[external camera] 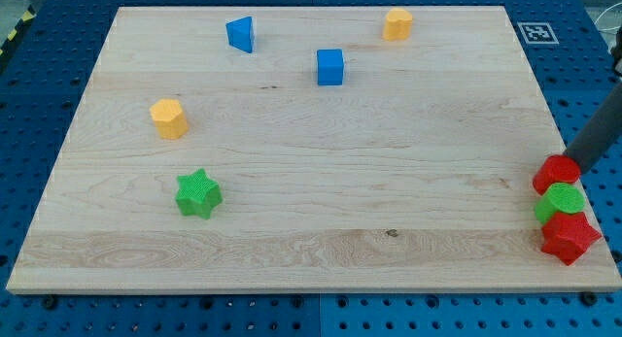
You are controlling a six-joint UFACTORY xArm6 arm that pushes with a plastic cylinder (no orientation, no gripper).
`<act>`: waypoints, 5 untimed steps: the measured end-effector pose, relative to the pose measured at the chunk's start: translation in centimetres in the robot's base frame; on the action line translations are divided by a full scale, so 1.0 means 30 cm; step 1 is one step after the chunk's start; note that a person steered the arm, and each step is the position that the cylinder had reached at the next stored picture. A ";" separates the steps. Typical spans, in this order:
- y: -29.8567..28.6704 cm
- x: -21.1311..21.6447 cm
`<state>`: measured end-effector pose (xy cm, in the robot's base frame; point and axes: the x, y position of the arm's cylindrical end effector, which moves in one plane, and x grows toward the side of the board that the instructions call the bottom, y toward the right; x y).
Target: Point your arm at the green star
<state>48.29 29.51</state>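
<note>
Haven't really started yet: my tip (568, 158) sits at the table's (321, 259) right edge, touching the red block (556, 173) stacked by the green round one (563, 200), so the tool (just a rod, nothing to open or clamp) needs a long sweep left to the green star (198, 193) near the view's bottom left.

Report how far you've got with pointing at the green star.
Done: nothing that shows. My tip is at the view's right edge, against the red block, above the green block and red star. In hand: no approach is evident. Left: crossing the board to the green star, lower left, apart from the other blocks.
</note>
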 end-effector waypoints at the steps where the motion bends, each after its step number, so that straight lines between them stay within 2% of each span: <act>1: -0.130 -0.081; 2: -0.357 -0.105; 5: -1.255 -0.105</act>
<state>45.15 -8.13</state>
